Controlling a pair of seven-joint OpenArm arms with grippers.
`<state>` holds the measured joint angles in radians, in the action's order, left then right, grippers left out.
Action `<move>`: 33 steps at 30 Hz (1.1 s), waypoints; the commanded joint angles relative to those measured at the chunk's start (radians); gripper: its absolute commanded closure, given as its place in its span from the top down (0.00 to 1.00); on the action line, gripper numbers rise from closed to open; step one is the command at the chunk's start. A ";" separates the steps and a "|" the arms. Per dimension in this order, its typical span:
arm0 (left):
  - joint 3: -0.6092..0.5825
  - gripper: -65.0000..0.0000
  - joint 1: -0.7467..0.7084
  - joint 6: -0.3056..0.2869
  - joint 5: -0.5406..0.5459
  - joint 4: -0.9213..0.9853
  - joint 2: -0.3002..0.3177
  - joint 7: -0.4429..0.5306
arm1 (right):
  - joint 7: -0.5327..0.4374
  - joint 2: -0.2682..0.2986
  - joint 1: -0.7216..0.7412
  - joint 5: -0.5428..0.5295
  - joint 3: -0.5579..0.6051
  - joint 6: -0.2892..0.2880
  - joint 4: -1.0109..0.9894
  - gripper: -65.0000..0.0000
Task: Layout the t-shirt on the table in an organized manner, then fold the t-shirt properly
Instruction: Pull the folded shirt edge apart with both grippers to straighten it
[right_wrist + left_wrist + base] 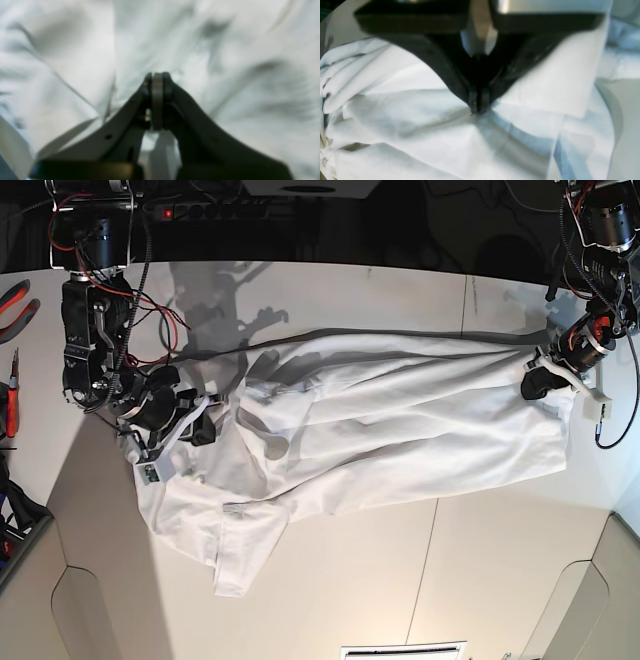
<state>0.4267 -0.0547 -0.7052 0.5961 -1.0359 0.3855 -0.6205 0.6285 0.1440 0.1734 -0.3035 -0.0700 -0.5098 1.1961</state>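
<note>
White t-shirt (380,420) stretches between both closed jaws, pinched at each end.

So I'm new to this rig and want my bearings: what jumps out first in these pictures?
The white t-shirt, pulled out long across the middle of the off-white table, wrinkled, with one sleeve hanging toward the near edge. At each end an arm is clamped on the cloth: the right gripper on the base view's left, the left gripper on its right, both shut on fabric.
</note>
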 commanded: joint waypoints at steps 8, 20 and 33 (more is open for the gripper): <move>0.000 0.01 -0.002 0.007 -0.031 -0.004 0.014 -0.054 | 0.004 0.017 -0.090 -0.010 0.003 -0.018 -0.004 0.00; 0.000 0.01 -0.027 0.007 0.038 -0.004 0.014 -0.103 | 0.149 0.089 -0.342 -0.134 -0.097 -0.018 0.333 0.00; 0.000 0.01 -0.102 0.007 0.104 -0.004 0.013 -0.151 | 0.207 0.089 -0.415 -0.153 -0.274 -0.018 0.487 0.00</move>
<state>0.4278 -0.1413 -0.7204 0.7723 -1.0424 0.3882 -0.7052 0.8505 0.2218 -0.2466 -0.4446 -0.3389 -0.5255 1.6669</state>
